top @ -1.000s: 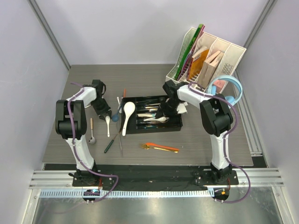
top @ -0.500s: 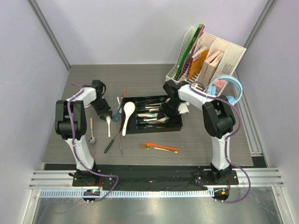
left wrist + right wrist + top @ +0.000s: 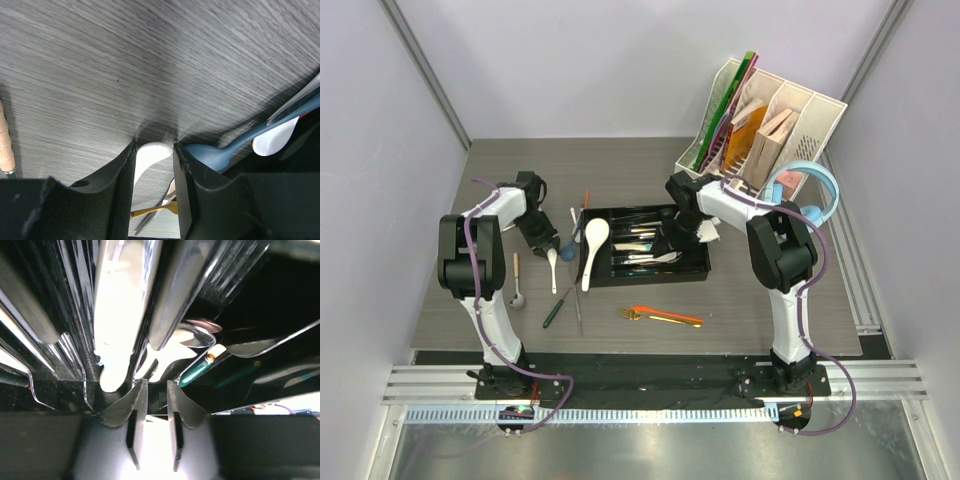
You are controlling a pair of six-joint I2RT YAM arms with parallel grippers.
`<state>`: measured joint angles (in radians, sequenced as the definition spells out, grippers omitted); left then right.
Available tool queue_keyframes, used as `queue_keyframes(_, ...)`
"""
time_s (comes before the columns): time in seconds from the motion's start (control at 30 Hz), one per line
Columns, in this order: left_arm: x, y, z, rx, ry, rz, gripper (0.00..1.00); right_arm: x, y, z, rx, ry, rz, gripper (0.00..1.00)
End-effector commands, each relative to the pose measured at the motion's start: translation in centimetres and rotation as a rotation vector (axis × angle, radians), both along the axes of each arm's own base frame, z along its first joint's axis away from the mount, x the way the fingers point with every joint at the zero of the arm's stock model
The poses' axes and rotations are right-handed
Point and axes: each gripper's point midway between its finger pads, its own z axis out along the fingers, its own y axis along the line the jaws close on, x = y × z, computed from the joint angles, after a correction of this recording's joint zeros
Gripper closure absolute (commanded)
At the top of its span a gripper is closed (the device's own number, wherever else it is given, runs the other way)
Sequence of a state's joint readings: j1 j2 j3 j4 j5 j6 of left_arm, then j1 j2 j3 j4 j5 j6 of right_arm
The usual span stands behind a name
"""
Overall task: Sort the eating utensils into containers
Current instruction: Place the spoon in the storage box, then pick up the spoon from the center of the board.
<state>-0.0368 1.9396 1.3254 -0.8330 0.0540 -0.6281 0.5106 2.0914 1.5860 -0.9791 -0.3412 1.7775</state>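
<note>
- Table [image 3: 770, 290]: grey, fine wood-grain streaks.
- Tray [image 3: 695, 270]: glossy black.
- Soup spoon [image 3: 594, 240]: white.
- Small spoon [image 3: 207, 152]: dull blue.
- Chopsticks [image 3: 665, 315]: orange.
- Headphones [image 3: 817, 180]: light blue.
- File organiser [image 3: 805, 120]: white; contents green, orange, tan.

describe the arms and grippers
The left arm and right arm have white links, bulky black joints and a purple cable looped alongside. The left gripper and right gripper are black, each with two flat tapered fingers.
</note>
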Motion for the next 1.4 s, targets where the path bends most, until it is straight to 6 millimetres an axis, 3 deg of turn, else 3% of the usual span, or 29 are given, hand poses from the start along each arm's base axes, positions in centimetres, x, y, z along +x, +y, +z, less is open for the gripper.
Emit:
queue_keyframes(0.0, 0.4, -0.1, 0.1, -0.012, -0.024, 0.01, 0.64, 0.6, 0.6, 1.3, 0.023, -0.029, 0.005, 0.69)
queue_keyframes(0.03, 0.4, -0.1, 0.1, -0.014, -0.023, 0.01, 0.64, 0.8, 0.7, 1.3, 0.031, -0.03, 0.007, 0.64)
queue_keyframes(0.2, 0.6, -0.1, 0.2, -0.013, -0.023, 0.007, 0.64, 2.3, 1.1, 2.9, 0.056, -0.107, 0.059, 0.63)
queue_keyframes(0.33, 0.6, -0.1, 0.2, -0.013, -0.023, 0.005, 0.64, 4.1, 1.5, 6.1, 0.11, -0.222, 0.136, 0.63)
queue_keyframes(0.5, 0.6, -0.1, 0.1, -0.015, -0.017, 0.008, 0.64, 4.0, 2.5, 9.2, 0.205, -0.263, 0.232, 0.62)
queue_keyframes(0.53, 0.5, -0.1, 0.1, -0.013, -0.015, 0.005, 0.64, 4.7, 3.0, 10.7, 0.227, -0.307, 0.257, 0.62)
queue_keyframes(0.6, 0.5, 0.1, 0.3, -0.004, -0.019, 0.005, 0.64, 4.8, 3.5, 10.6, 0.245, -0.329, 0.35, 0.61)
queue_keyframes(0.63, 0.4, 0.3, 0.4, 0.009, -0.015, 0.007, 0.64, 5.5, 3.9, 11.8, 0.258, -0.374, 0.391, 0.61)
queue_keyframes(0.7, 0.6, 0.5, 1.0, 0.019, -0.025, -0.001, 0.64, 4.7, 3.5, 11.0, 0.25, -0.355, 0.497, 0.6)
queue_keyframes(0.87, 1.1, 0.9, 3.9, 0.04, -0.108, 0.005, 0.6, 4.5, 3.5, 11.7, 0.35, -0.433, 0.586, 0.58)
queue_keyframes(1.0, 1.8, 1.5, 5.6, 0.076, -0.15, 0.025, 0.59, 4.7, 1.7, 12.0, 0.356, -0.472, 0.61, 0.57)
queue_keyframes(1.17, 1.0, 1.3, 4.8, 0.064, -0.09, 0.031, 0.61, 4.8, -0.5, 12.7, 0.354, -0.496, 0.604, 0.57)
queue_keyframes(1.37, -0.8, 1.5, 4.5, 0.077, -0.063, 0.016, 0.61, 4.5, -3.2, 12.0, 0.348, -0.487, 0.594, 0.57)
